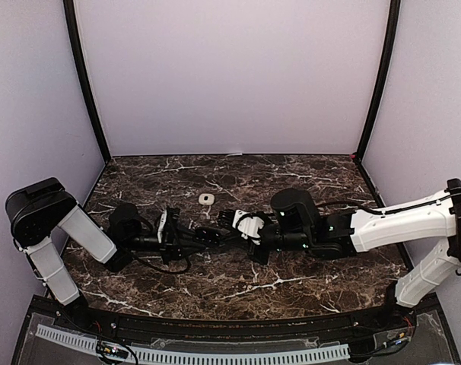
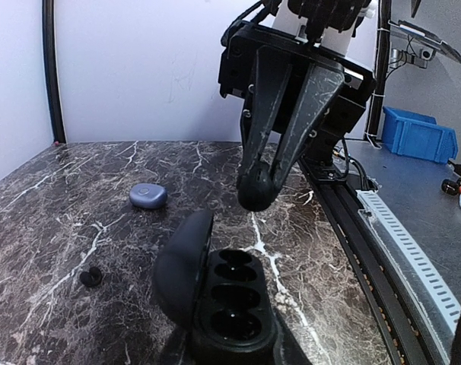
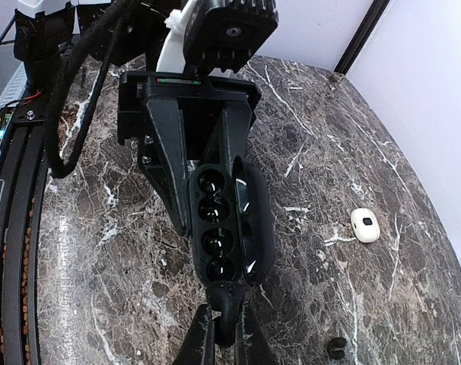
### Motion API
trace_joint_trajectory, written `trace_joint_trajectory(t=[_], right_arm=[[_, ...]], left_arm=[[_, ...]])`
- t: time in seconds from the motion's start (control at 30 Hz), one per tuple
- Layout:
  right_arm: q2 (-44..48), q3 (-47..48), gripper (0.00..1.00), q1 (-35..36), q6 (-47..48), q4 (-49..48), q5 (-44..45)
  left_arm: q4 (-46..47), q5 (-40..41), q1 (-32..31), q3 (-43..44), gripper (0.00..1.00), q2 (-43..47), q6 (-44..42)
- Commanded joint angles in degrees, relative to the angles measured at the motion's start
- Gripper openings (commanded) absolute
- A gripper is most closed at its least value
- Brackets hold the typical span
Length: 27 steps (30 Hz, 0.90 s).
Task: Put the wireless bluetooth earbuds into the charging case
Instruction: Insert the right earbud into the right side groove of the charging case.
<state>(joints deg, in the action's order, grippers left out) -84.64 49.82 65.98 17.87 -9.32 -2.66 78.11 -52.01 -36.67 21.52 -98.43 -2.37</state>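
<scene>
Dark marble table (image 1: 291, 283) (white-veined) between pale lilac walls (image 1: 230, 76).

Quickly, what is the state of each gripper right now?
Left gripper: closed, holding the open charging case.
Right gripper: closed, holding a dark earbud.

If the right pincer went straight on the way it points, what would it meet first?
The open case, right ahead of the right pincer. The dark bud in its tips would likely touch the near end first, though depth is unclear.
</scene>
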Motion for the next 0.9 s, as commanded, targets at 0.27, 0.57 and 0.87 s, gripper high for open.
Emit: trace_joint_trajectory(t=[0.27, 0.57, 0.87], right_arm=[[-1.9, 4.28, 0.0, 0.47, 1.71, 0.0, 1.03], [-3.36, 5.28, 0.0, 0.47, 1.86, 0.78, -0.77], [-5.34, 6.33, 0.0, 0.48, 1.41, 0.45, -1.65]], left_arm=[[-0.77, -0.33, -0.74, 1.0, 0.0, 1.19, -1.06], [-1.15, 0.06, -0.78, 1.28, 0.0, 0.97, -0.88], [-1.71, 0.56, -0.91, 1.37, 0.0, 1.11, -1.13]])
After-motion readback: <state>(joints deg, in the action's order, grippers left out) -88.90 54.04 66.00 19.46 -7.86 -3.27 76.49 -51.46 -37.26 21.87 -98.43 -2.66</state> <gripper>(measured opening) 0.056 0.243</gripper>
